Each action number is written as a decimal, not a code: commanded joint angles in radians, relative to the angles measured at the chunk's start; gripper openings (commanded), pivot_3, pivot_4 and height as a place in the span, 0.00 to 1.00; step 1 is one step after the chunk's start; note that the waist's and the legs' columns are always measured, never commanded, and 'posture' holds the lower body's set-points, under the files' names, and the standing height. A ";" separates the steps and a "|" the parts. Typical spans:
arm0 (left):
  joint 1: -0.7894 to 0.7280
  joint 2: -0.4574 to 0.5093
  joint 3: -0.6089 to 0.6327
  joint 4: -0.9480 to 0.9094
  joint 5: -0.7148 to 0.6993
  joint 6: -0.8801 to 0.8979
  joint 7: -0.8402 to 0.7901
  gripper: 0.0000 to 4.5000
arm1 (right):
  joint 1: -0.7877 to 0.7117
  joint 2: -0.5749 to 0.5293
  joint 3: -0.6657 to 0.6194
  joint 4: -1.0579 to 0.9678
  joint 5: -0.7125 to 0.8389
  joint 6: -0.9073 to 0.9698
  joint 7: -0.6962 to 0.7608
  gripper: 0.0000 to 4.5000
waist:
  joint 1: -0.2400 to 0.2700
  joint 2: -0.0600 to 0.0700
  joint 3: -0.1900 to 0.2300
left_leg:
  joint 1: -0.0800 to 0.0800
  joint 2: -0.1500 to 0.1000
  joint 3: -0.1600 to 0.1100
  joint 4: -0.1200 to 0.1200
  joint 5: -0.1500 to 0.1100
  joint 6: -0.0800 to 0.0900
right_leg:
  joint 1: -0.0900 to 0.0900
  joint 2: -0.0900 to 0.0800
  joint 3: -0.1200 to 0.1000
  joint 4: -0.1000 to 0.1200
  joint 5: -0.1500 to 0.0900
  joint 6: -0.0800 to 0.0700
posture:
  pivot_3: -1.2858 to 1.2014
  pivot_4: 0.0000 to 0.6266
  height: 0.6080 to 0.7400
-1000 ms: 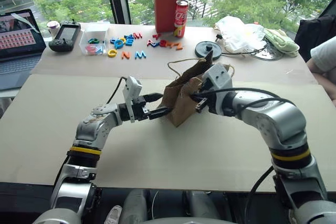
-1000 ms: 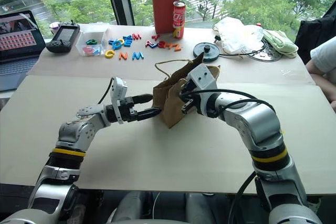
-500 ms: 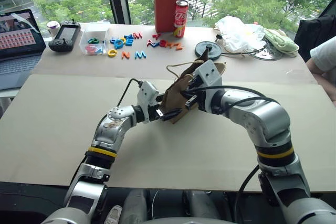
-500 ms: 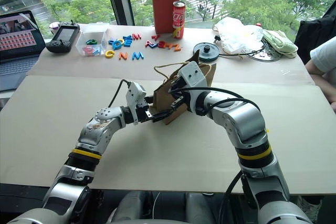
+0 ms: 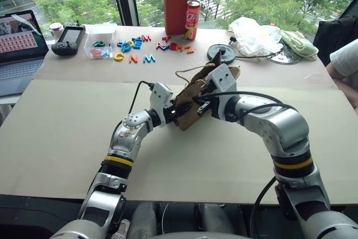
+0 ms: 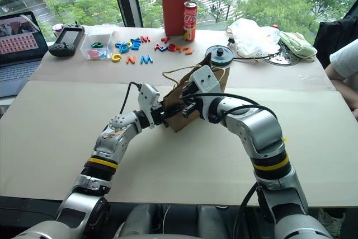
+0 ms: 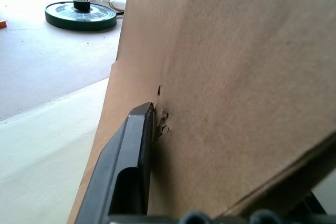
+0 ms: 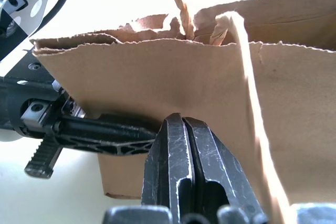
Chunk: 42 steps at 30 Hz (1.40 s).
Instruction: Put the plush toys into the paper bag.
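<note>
Both grippers meet at the paper bag [image 5: 193, 104], which stands mid-table, tilted, its mouth up toward one o'clock. Your right gripper [image 8: 182, 129] has its two black fingers pressed flat together against the bag's near wall, just under the torn top edge beside a twisted handle [image 8: 252, 98]; whether any paper lies pinched between them you cannot tell from the wrist view. Your left gripper [image 6: 164, 115] comes in level from nine o'clock and lies along the bag's lower left side. One finger [image 7: 131, 161] sits hard against the brown paper, which puckers where the tip presses. The other finger is hidden behind the wall, so the left jaws look narrowed onto the paper, but you cannot confirm the pinch.

The plush toys appear nowhere on the table; if they are inside the bag, its walls hide them.

What the next move turns on: the bag's long axis runs from seven o'clock at its base to one o'clock at its mouth, and the mouth lies just above the right fingertips. The right arm is the nearer one to the opening; the left steadies the base from the side.
</note>
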 commanded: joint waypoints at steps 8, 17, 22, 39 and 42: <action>-0.043 -0.023 0.025 0.023 0.009 -0.038 0.038 0.01 | 0.017 -0.037 -0.030 -0.096 0.012 0.040 0.013 0.00 | 0.000 0.000 0.000 | 0.000 0.000 0.000 0.000 0.000 0.000 | 0.000 0.000 0.000 0.000 0.000 0.000 | 0.52 0.24 1.00; -0.057 -0.034 0.028 0.054 0.009 -0.056 0.034 0.01 | 0.052 -0.083 -0.094 -0.193 0.058 0.077 0.047 0.00 | 0.000 0.000 0.000 | 0.000 0.000 0.000 0.000 0.000 0.000 | 0.000 0.000 0.000 0.000 0.000 0.000 | 0.52 0.24 1.00; -0.061 -0.020 0.069 0.017 -0.031 -0.053 0.020 0.01 | 0.130 -0.157 -0.254 -0.219 0.121 0.053 0.117 0.00 | 0.007 0.000 0.000 | 0.000 0.000 0.000 0.000 0.000 0.000 | 0.001 0.000 0.000 -0.001 0.000 0.000 | 0.52 0.24 1.00; -0.011 0.450 0.039 -0.141 -0.213 0.018 -0.734 0.01 | 0.221 -0.325 -0.531 -0.087 0.244 -0.002 0.241 0.00 | 0.006 0.001 0.001 | 0.002 0.000 0.001 -0.001 0.000 0.000 | 0.001 0.000 0.001 -0.001 0.000 0.000 | 0.52 0.24 1.00; -0.051 0.425 0.010 -0.049 -0.165 -0.060 -0.774 0.01 | 0.250 -0.351 -0.511 -0.105 0.251 -0.007 0.262 0.00 | 0.016 0.001 0.001 | 0.001 0.000 0.001 -0.001 0.000 0.000 | 0.001 0.000 0.000 -0.002 0.000 0.000 | 0.52 0.24 1.00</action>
